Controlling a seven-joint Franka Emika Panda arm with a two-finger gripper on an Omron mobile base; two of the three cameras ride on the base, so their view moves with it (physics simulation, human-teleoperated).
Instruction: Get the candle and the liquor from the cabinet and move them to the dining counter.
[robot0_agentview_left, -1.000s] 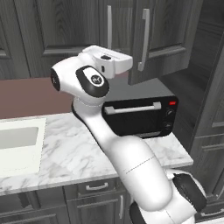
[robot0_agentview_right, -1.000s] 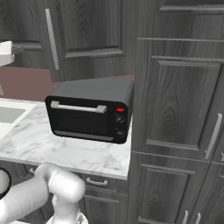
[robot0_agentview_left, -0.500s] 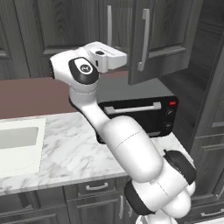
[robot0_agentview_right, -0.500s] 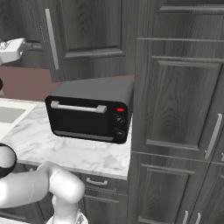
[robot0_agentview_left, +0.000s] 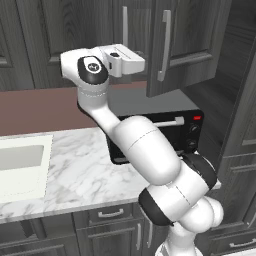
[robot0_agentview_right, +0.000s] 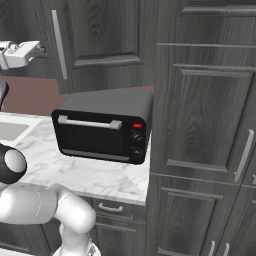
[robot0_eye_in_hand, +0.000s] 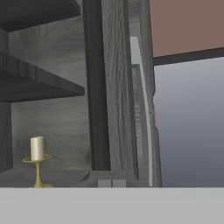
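**End effector raised at the half-open cabinet door, one candle showing inside**

You are looking at a black toaster oven (robot0_agentview_left: 155, 137) sitting below and slightly right of the end effector (robot0_agentview_left: 141, 64), on the marble worktop (robot0_agentview_left: 75, 170). A white sink (robot0_agentview_left: 20, 167) is lying well below it, off to the left. Directly ahead of the end effector, the edge of the cabinet (robot0_agentview_left: 190, 45) door is standing in the way: in the hand view that door edge (robot0_eye_in_hand: 116, 92) is running straight up from the fingertips (robot0_eye_in_hand: 111, 183), with the door's silver bar handle (robot0_eye_in_hand: 146, 113) just to its right. In the left base view the door is hanging partly open, just right of the end effector.

Your arm is rising from the base, bending over the worktop and reaching up, the hand held roughly level and pointing at the door. The end effector's fingers are pressed together, pinching nothing.

You are seeing one candle (robot0_eye_in_hand: 37, 159), standing upright on the cabinet's lower shelf, ahead and to the left of the end effector. Two shelves are showing above it. One toaster oven, one sink.
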